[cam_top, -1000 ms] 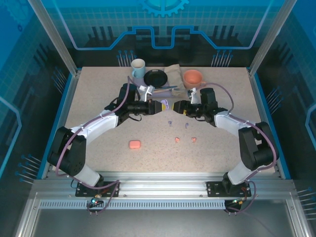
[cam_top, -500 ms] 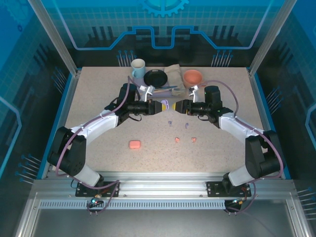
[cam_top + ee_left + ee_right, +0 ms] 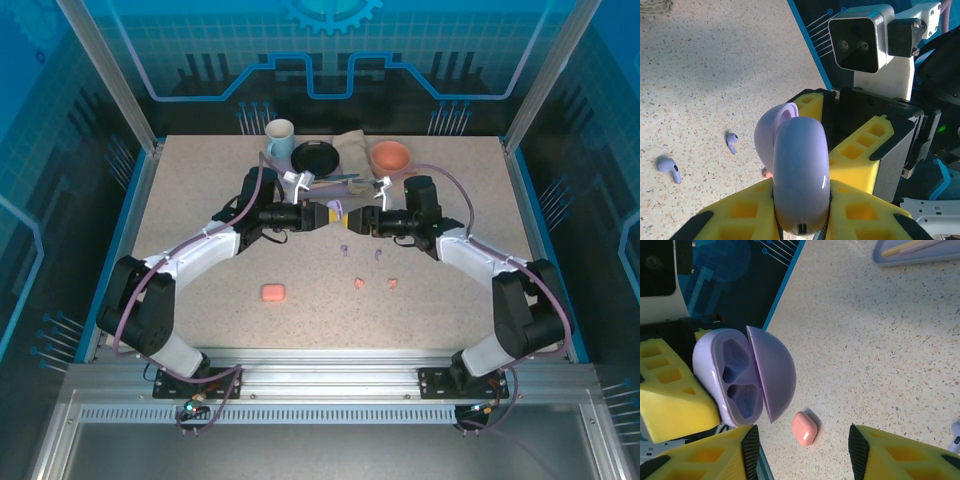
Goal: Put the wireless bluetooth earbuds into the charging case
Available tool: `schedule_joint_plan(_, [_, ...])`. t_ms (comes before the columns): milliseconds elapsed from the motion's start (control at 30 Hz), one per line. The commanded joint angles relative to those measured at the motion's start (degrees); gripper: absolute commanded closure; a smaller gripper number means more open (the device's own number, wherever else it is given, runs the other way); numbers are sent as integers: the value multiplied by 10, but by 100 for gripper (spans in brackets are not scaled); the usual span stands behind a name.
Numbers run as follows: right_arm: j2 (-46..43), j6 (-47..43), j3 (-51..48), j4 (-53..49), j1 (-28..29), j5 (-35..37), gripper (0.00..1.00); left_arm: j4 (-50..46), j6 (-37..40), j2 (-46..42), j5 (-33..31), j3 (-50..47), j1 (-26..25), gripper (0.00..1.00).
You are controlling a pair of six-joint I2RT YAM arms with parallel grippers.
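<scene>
- Plainly, the job stood at its preparing step: the left hand (image 3: 322, 215) was pinching the lilac charging case (image 3: 740, 375) by its body and holding it up off the bench (image 3: 200, 200).
- The lid of that case hung open, and both wells inside it were empty.
- The right hand (image 3: 362, 220) sat just beside the case on its lid side, fingers spread, with nothing between them.
- The two lilac earbuds (image 3: 669, 169) lay loose on the bench, near the case and on its near side, toward the arms' bases.
- They lay a little apart from each other.
- The two pink earbuds (image 3: 358, 283) lay farther from the case in the same direction.
- The pink case (image 3: 272, 292) lay shut, well apart from the lilac case, nearer the left arm's base.
- By my reading, no earbud was seated yet, so nearly all of the task remained.
- The next move called for the right hand to close on the case's open lid, and only later to come down on one lilac earbud and pinch it finely.
- It would then have to carry the earbud stem-first to the matching well while the left hand kept the case steady.
- Against the earlier frame, the right hand had drawn closer to the case and its forearm had swung.
- The case, the earbuds and the pink case lay where they had been.
</scene>
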Motion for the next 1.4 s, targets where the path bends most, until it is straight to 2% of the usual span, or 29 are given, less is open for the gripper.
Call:
schedule_joint_plan(0, [10,3,21,8,9,2,49,-2,12,5,20,16,0,80])
schedule_joint_plan(433, [25,15,44,10,8,14,56,0,12,4,28,13,0,80])
schedule_joint_plan(767, [39,17,53,11,11,6,67,1,12,6,28,15,-1,80])
schedule_joint_plan(1100, [45,19,57,16,17,-10,68,3,8,12,30,27,-1,80])
schedule_joint_plan(1367, [53,21,66,18,17,-21,77,13,1,15,36,30,-1,81])
